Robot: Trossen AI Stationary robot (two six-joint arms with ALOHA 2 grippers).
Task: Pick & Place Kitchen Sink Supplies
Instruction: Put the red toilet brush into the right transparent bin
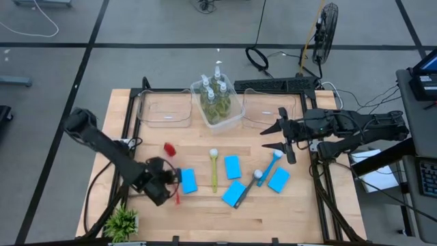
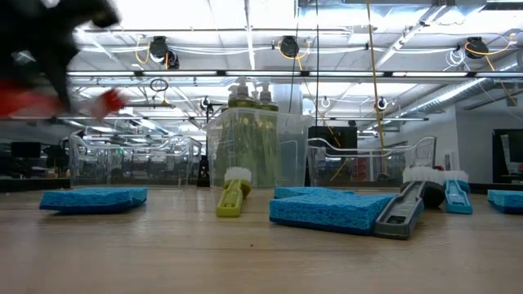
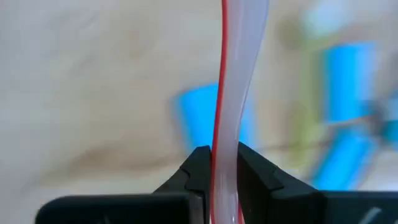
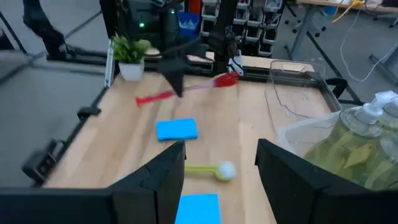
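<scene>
My left gripper (image 1: 168,180) hangs over the table's near left part, shut on a red dish brush (image 4: 186,88) that is clear of the wood. The brush's red head (image 1: 169,147) points toward the far edge. My right gripper (image 1: 283,137) hovers open above the right side, with nothing between its fingers (image 4: 163,180). Several pump bottles (image 1: 217,92) stand in the middle clear tub (image 1: 232,121). Flat on the table lie light-blue sponges (image 1: 188,181) (image 1: 232,166) (image 1: 278,180), a yellow-green brush (image 1: 214,171) and a blue brush (image 1: 270,167). My left gripper (image 3: 224,158) pinches the red brush's pale handle (image 3: 225,134) between its two fingers, about midway along it. The fingers slant down from above and lie across the handle. The brush is lifted clear and nearly level, its head a little higher (image 4: 227,79).
Clear plastic tubs (image 1: 166,109) (image 1: 270,109) stand either side of the bottle tub at the back. A small potted plant (image 1: 123,222) sits at the near left corner. A fourth sponge (image 1: 234,193) lies under a dark-handled brush (image 2: 400,214). There is bare wood along the near edge.
</scene>
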